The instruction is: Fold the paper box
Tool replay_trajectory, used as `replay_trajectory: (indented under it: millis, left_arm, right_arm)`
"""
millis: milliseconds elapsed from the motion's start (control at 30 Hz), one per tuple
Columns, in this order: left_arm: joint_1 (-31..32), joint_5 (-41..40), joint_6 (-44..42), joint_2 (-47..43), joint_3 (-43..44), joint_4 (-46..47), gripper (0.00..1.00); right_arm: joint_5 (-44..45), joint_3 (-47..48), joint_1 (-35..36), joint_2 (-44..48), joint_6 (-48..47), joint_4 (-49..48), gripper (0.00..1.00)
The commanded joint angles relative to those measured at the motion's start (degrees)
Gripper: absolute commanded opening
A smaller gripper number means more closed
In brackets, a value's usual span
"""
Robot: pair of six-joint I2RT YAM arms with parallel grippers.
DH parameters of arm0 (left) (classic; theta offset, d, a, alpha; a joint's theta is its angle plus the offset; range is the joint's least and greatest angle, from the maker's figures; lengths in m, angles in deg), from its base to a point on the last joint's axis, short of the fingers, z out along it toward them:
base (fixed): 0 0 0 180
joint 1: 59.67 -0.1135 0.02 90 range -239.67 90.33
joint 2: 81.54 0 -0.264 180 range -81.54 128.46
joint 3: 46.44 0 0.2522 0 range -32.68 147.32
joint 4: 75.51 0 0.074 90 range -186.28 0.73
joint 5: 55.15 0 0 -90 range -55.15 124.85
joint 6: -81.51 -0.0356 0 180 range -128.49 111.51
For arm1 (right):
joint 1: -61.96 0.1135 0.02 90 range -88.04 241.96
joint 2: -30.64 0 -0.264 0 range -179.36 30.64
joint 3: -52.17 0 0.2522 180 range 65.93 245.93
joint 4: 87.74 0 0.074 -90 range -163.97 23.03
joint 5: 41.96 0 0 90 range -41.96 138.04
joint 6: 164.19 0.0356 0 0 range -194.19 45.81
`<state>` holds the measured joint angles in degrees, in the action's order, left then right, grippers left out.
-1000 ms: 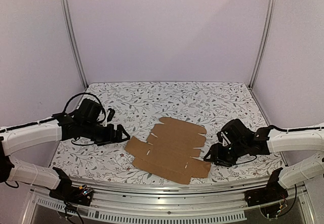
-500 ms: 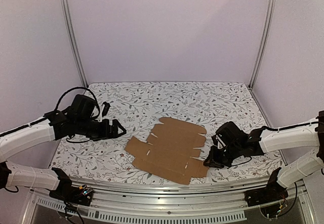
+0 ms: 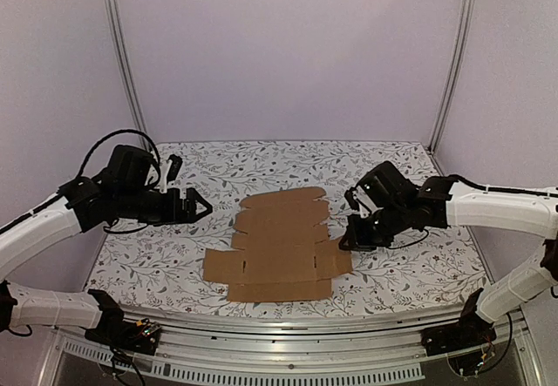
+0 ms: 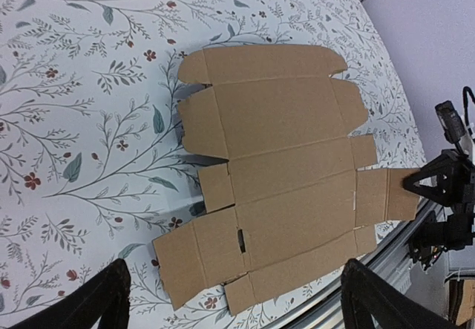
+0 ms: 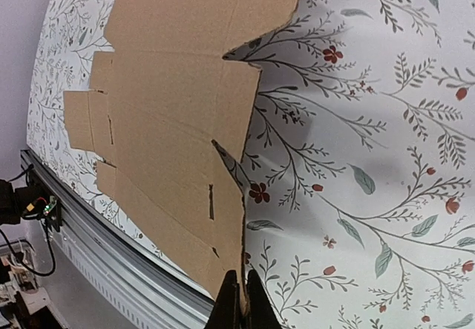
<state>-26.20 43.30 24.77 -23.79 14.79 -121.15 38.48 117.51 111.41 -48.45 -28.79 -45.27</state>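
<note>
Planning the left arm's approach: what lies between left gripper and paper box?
Only bare floral tablecloth separates left gripper and paper box; top view shows it.

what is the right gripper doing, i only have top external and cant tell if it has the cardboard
observer: right wrist view shows the right gripper shut on the edge of the flat paper box, with the cardboard pinched in it.
operator: is that edge lifted
observer: yes, a shadow lies under it on the floral tablecloth, so it seems raised slightly.
operator: left gripper on it too
observer: no, left wrist view shows the left gripper open, hanging above the sheet, clear of it.
</note>
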Motion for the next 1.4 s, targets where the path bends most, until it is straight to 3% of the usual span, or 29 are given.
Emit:
replay_trajectory:
  millis: [0, 233, 733, 1100, 1367]
  left_arm:
    - [-0.7, -0.2, -2.0, -0.2, 2.3, -2.8, 0.97]
    - [-0.5, 0.5, -1.9, -0.4, 2.5, -3.2, 0.97]
    - [-0.3, 1.1, -1.4, -2.7, 1.2, -4.6, 0.97]
    - [-0.3, 1.7, -0.9, -1.6, 1.4, -4.5, 0.97]
    - [-0.2, 1.9, -0.6, -1.2, 1.7, -4.5, 0.97]
  right_arm:
    - [6.1, 11.5, -0.4, -4.4, -15.3, 14.6, 0.0]
    - [12.3, 26.7, -2.9, -15.6, -31.4, 25.3, 0.0]
    - [33.6, 52.6, -5.0, -40.1, -49.9, 39.4, 0.0]
    - [35.5, 56.6, -1.2, -45.5, -64.4, 37.5, 0.0]
    - [40.1, 57.3, 0.3, -46.1, -67.1, 34.9, 0.04]
